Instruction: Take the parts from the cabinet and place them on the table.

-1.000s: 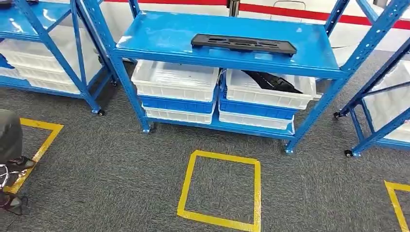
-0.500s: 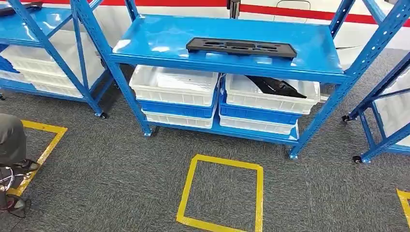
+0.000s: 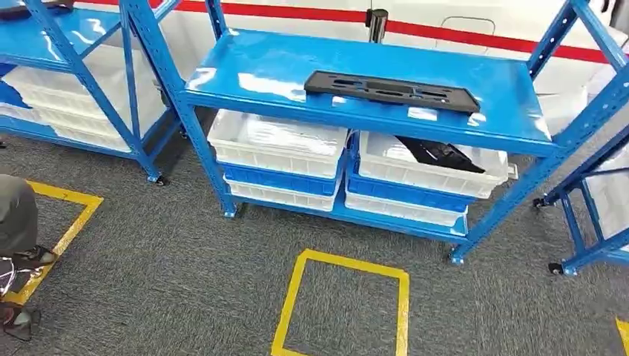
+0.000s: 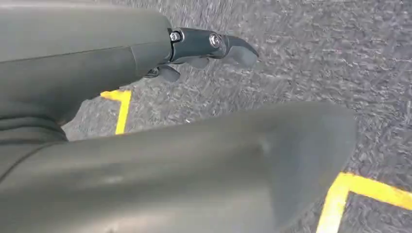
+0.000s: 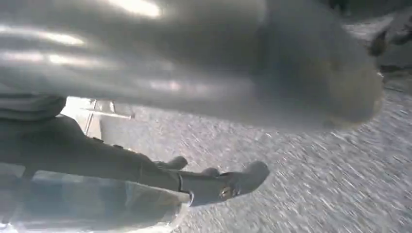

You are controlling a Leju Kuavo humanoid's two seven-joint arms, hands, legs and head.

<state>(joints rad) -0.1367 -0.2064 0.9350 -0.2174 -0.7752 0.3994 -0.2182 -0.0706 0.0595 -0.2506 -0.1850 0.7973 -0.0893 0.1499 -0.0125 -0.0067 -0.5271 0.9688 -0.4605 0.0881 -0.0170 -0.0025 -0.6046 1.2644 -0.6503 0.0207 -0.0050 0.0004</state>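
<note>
A long flat black part (image 3: 391,91) lies on the top shelf of the blue cabinet (image 3: 267,67) ahead of me. On the lower shelf, another black part (image 3: 439,154) rests in the right-hand white bin (image 3: 430,174); the white bin (image 3: 278,144) beside it looks empty. My left hand (image 4: 184,160) hangs over the grey carpet with its fingers (image 4: 209,46) stretched out and holds nothing. My right hand (image 5: 194,73) also hangs above the carpet, its fingers (image 5: 218,187) extended and apart from the thumb, with nothing in it.
A yellow tape square (image 3: 345,304) marks the carpet in front of the cabinet. More blue racks stand to the left (image 3: 74,74) and right (image 3: 593,185), on small wheels. A person's leg and shoe (image 3: 18,245) are at the left edge, on another yellow square.
The whole picture has shifted: the camera has moved, so the cabinet now sits lower and a little to the right. The parts lie where they were.
</note>
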